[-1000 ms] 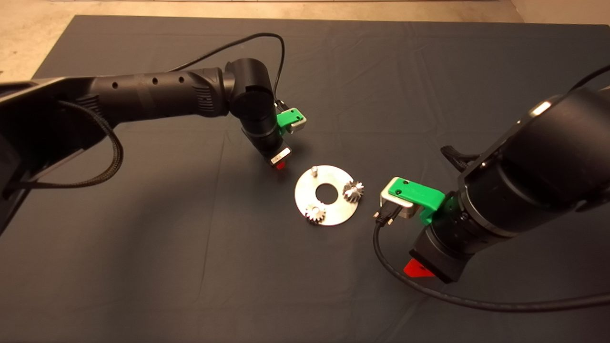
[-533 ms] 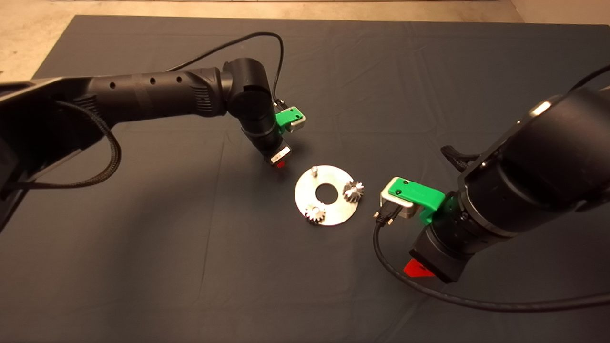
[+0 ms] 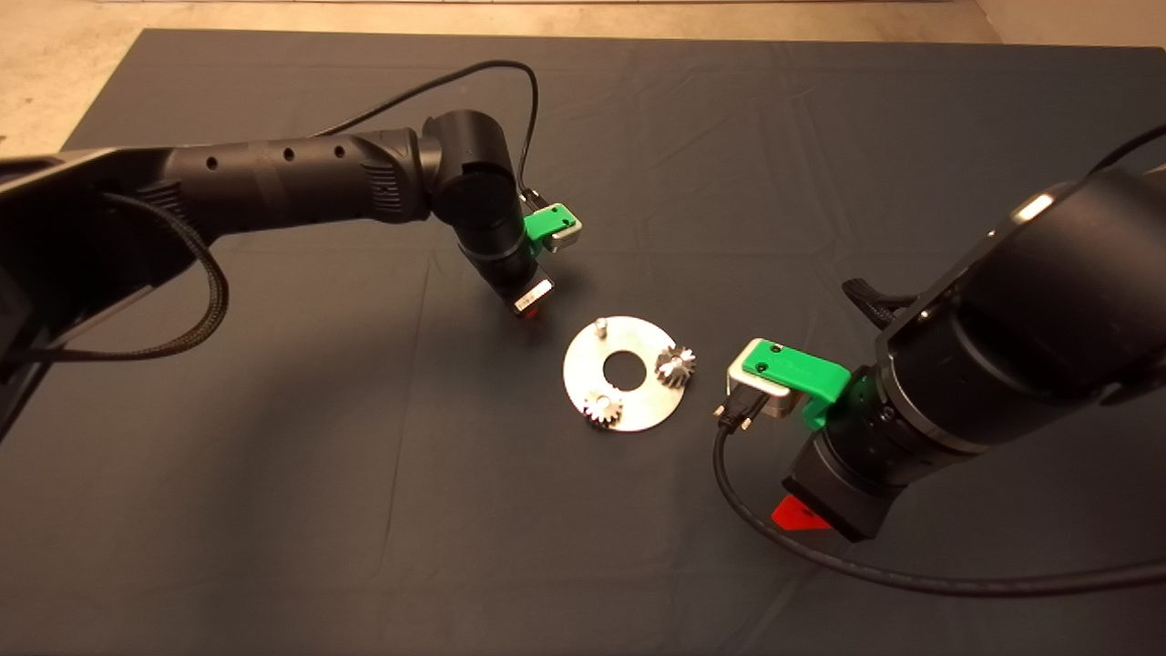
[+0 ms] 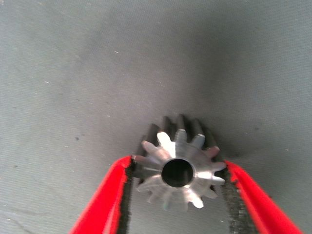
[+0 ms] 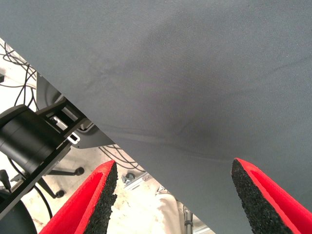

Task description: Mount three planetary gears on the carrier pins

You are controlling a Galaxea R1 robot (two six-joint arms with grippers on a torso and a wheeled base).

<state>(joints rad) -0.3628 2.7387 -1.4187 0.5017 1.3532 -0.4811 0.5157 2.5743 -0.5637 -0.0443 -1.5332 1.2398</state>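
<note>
A dark mat [image 3: 273, 510] covers the table, pale floor beyond its far edge. On the silver disc [image 3: 625, 393] two planetary gears [image 3: 675, 364] sit; one carrier pin [image 3: 600, 324] stands bare. Only the left wrist view shows the left gripper [image 4: 178, 195] pinching the third gear [image 4: 178, 168]. The right gripper [image 5: 173, 195] hangs spread, cables [image 5: 19, 80] past the mat's edge.
</note>
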